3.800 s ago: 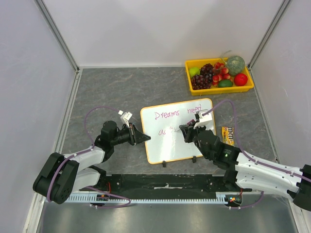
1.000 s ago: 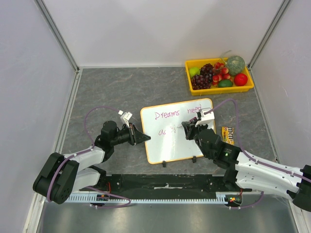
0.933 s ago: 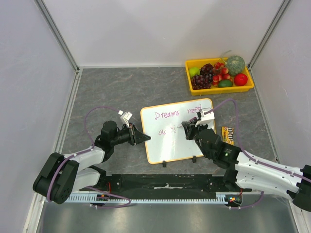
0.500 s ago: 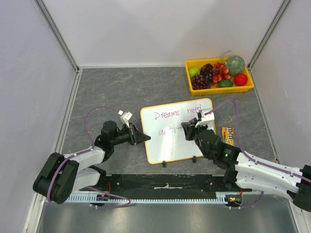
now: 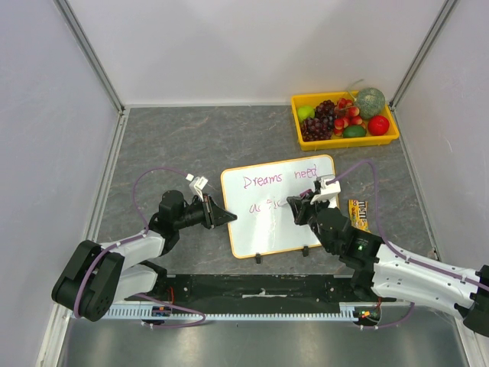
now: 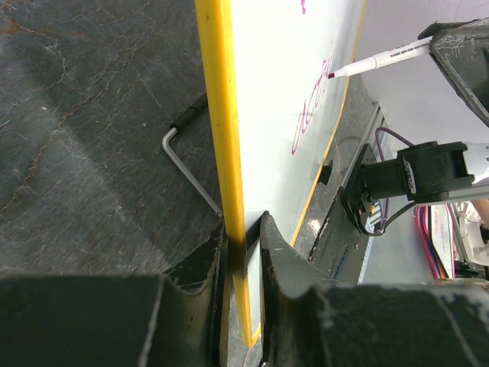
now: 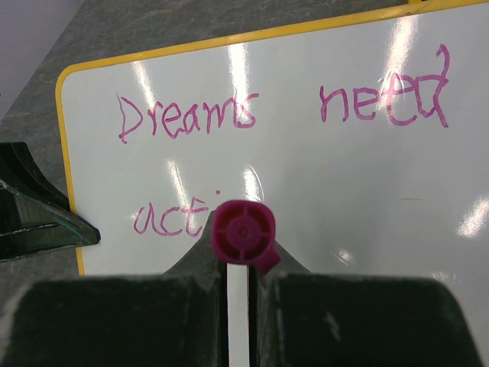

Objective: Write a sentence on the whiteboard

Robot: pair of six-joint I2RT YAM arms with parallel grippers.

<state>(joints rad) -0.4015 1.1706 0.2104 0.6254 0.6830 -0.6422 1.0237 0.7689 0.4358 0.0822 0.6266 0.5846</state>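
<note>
The whiteboard stands tilted at the table's middle, orange-framed, with two black feet at its near edge. Purple writing on it reads "Dreams need" and, below, "acti". My left gripper is shut on the board's left edge; in the left wrist view the whiteboard's frame runs down between the left gripper's fingers. My right gripper is shut on a white marker with a magenta end. The marker's tip points at the board just right of "acti" on the whiteboard.
A yellow tray of fruit sits at the back right. A candy pack lies on the table just right of the board. A bent wire stand props the board from behind. White walls enclose the table.
My right gripper has carried the marker a little to the right along the second line, and that purple word has grown. The left gripper and the board have stayed put.
</note>
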